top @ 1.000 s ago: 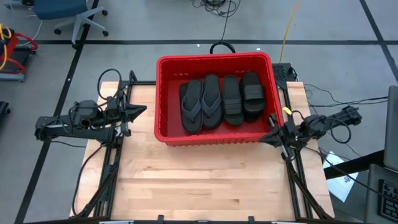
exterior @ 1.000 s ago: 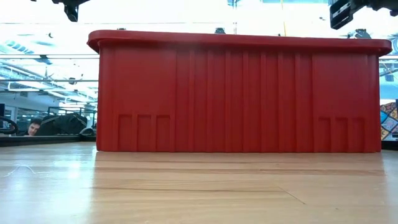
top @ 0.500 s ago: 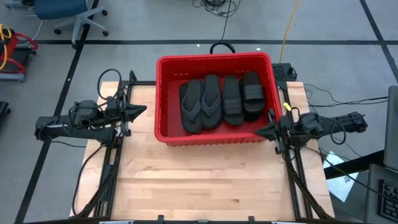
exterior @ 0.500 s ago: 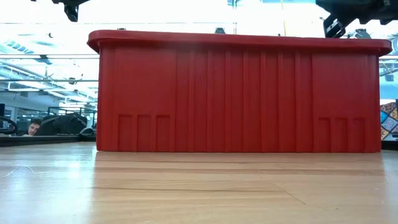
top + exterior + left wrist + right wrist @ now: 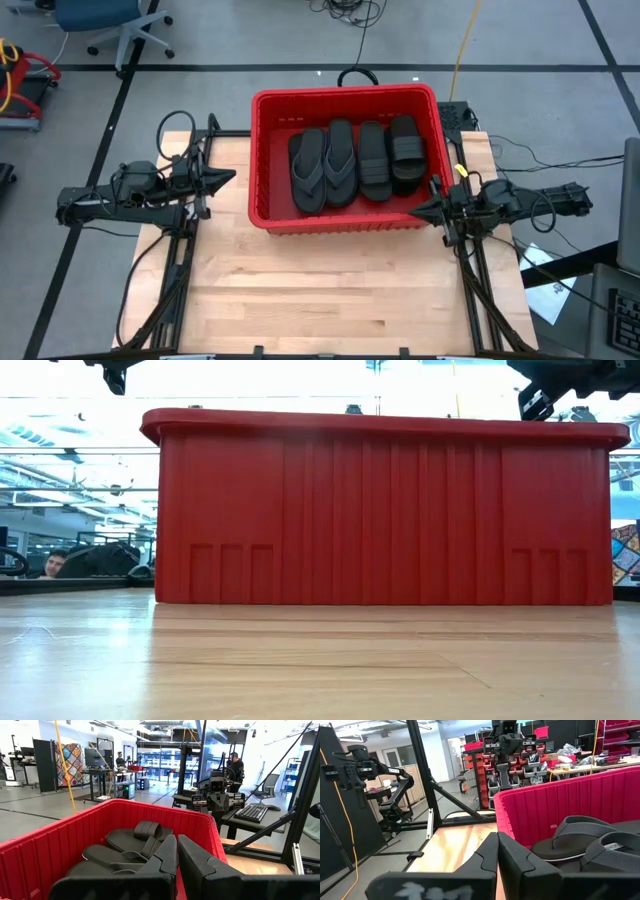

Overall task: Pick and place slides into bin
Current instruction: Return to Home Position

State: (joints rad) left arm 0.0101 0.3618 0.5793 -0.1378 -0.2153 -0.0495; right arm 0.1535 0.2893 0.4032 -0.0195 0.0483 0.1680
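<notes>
**Slides in the bin, right arm settled flatter beside it**

Pale wooden desk beneath everything. On its far half, the red bin, in the same spot as a second ago.

Left of the bin, the left arm, stretched level above the desk edge, in the same pose as before. Left end effector aimed at the bin's left wall and just short of it, closed to a narrow slit, fingers almost touching in the left wrist view.

Right of the bin, the right arm, lying straighter and more level than a second ago, hardly changed from half a second ago. Right end effector at the bin's near right corner, drawn in closer than before, above rim height in the low view. Pinched together on nothing, fingers side by side in the right wrist view.

Inside the bin, the slides: four black soles visible side by side from above. Two thong flip-flops toward the left wall, then a flatter one, then a broad-banded one nearest the right wall. None shifted. Impossible to tell what lies beneath them.
</notes>
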